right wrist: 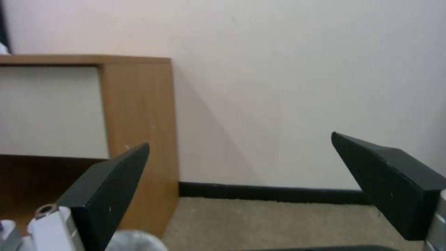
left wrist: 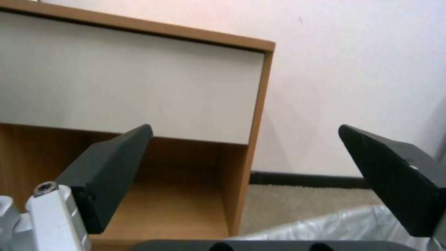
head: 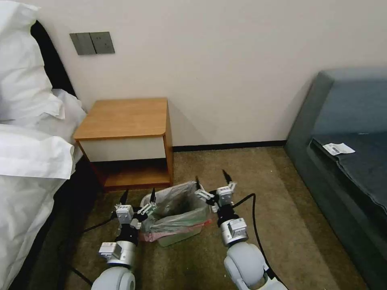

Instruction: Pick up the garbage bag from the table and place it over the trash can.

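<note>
The garbage bag (head: 177, 207) is draped into and over the trash can (head: 176, 241) on the carpet, its pink-red band hanging along the can's near rim. The table (head: 125, 119) stands behind it against the wall with a bare top. My left gripper (head: 138, 196) is open at the can's left rim, nothing between its fingers. My right gripper (head: 211, 179) is open at the can's right rim, also holding nothing. In the left wrist view, the left gripper (left wrist: 245, 128) faces the table (left wrist: 139, 87), with crinkled garbage bag (left wrist: 334, 223) below. In the right wrist view, the right gripper (right wrist: 239, 140) faces the wall beside the table (right wrist: 135, 122).
A bed with white bedding (head: 28, 161) fills the left side. A grey sofa (head: 346, 161) with a paper slip (head: 338, 149) on it stands at the right. Black cables (head: 254, 217) trail over the carpet near both arms. A switch plate (head: 92, 43) is on the wall.
</note>
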`<state>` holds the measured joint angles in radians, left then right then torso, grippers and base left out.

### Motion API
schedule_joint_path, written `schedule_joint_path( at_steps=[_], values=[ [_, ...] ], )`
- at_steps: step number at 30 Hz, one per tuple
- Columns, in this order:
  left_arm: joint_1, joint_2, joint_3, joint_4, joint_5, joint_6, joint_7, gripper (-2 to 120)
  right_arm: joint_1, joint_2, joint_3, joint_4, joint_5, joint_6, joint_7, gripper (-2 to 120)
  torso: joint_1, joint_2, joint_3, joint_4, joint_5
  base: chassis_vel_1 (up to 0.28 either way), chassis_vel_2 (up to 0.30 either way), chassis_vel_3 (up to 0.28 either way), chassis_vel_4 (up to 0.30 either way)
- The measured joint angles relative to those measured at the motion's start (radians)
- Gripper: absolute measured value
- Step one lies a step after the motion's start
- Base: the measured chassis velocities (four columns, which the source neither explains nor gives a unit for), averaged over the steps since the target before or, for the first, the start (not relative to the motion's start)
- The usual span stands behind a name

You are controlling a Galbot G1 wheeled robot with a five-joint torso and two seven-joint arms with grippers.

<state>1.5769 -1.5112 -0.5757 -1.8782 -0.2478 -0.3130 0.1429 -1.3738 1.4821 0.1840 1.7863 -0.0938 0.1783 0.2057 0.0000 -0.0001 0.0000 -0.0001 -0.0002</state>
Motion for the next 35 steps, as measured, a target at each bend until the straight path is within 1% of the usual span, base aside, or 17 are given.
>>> schedule_joint_path(
  at_steps=[1, 2, 4, 6, 7, 8, 9, 12, 13, 35],
  values=[
    [-0.011, 0.001, -0.005, 0.019, -0.004, -0.041, 0.004, 100, -0.002, 0.028, 0.036, -0.038, -0.024, 0.046, -0.021, 100, 0.000, 0.000, 0.000, 0.0002, -0.0025, 0.000, 0.000, 0.000, 0.000],
    [-0.011, 0.001, -0.005, 0.019, -0.004, -0.041, 0.004, 100, -0.002, 0.028, 0.036, -0.038, -0.024, 0.046, -0.021, 100, 0.000, 0.000, 0.000, 0.0002, -0.0025, 0.000, 0.000, 0.000, 0.000],
    [-0.014, 0.002, -0.006, 0.028, -0.009, -0.049, 0.004, 100, -0.002, 0.051, 0.069, -0.064, -0.057, 0.083, -0.038, 100, 0.000, 0.000, 0.000, 0.0002, -0.0033, 0.000, 0.000, 0.000, 0.000],
    [-0.015, 0.002, -0.007, 0.030, -0.011, -0.050, 0.004, 100, -0.002, 0.055, 0.076, -0.070, -0.062, 0.091, -0.044, 100, 0.000, 0.000, 0.000, 0.0003, -0.0031, 0.000, 0.000, 0.000, 0.000],
    [-0.016, 0.003, -0.009, 0.031, -0.012, -0.050, 0.004, 100, -0.002, 0.055, 0.076, -0.070, -0.062, 0.091, -0.044, 100, 0.000, 0.000, 0.000, -0.0005, 0.0028, 0.000, 0.000, 0.000, 0.000],
    [-0.016, 0.003, -0.008, 0.031, -0.013, -0.051, 0.005, 100, -0.002, 0.055, 0.076, -0.070, -0.062, 0.091, -0.044, 100, 0.000, 0.000, 0.000, 0.0002, 0.0028, 0.000, 0.000, 0.000, 0.000],
    [-0.016, 0.003, -0.006, 0.032, -0.013, -0.050, 0.005, 100, -0.002, 0.055, 0.076, -0.070, -0.062, 0.091, -0.044, 100, 0.000, 0.000, 0.000, 0.0000, 0.0007, 0.000, 0.000, 0.000, 0.000],
    [-0.017, 0.003, -0.008, 0.032, -0.014, -0.051, 0.004, 100, -0.002, 0.055, 0.076, -0.070, -0.062, 0.091, -0.044, 100, 0.000, 0.000, 0.000, 0.0001, 0.0012, 0.000, 0.000, 0.000, 0.000],
    [-0.017, 0.003, -0.007, 0.032, -0.014, -0.050, 0.004, 100, -0.002, 0.055, 0.076, -0.070, -0.062, 0.091, -0.044, 100, 0.000, 0.000, 0.000, 0.0002, 0.0005, 0.000, 0.000, 0.000, 0.000],
    [-0.017, 0.003, -0.007, 0.032, -0.015, -0.045, 0.001, 100, -0.002, 0.055, 0.076, -0.070, -0.062, 0.091, -0.044, 100, 0.000, 0.000, 0.000, 0.0001, 0.0004, 0.000, 0.000, 0.000, 0.000]
  ],
)
